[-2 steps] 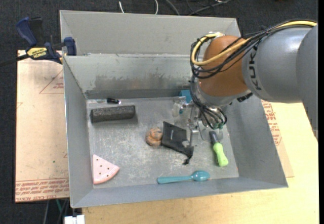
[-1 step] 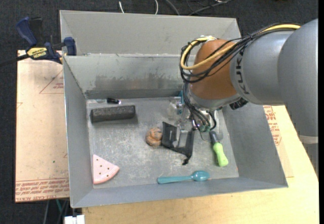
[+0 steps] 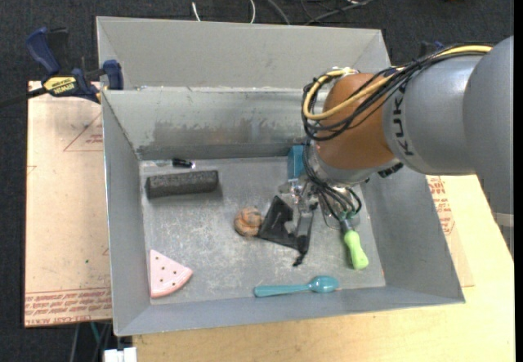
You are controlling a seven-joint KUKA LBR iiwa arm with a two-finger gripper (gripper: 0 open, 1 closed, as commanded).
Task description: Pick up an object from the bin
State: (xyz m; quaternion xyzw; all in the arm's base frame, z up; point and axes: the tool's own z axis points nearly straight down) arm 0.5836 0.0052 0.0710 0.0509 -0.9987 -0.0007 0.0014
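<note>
arm [image 3: 458, 115] reaches down from right edge of bin [image 3: 122, 213] | gripper [image 3: 288, 231] mid-bin, just beside brown lump [image 3: 248, 221] | jaws: we cannot tell

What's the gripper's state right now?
Gripper: cannot be told; it sits low in the bin, just right of a small brown lump.

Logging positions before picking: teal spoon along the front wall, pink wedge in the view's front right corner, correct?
No. The camera view shows the pink wedge in the front left corner; the teal spoon does lie along the front wall.
</note>
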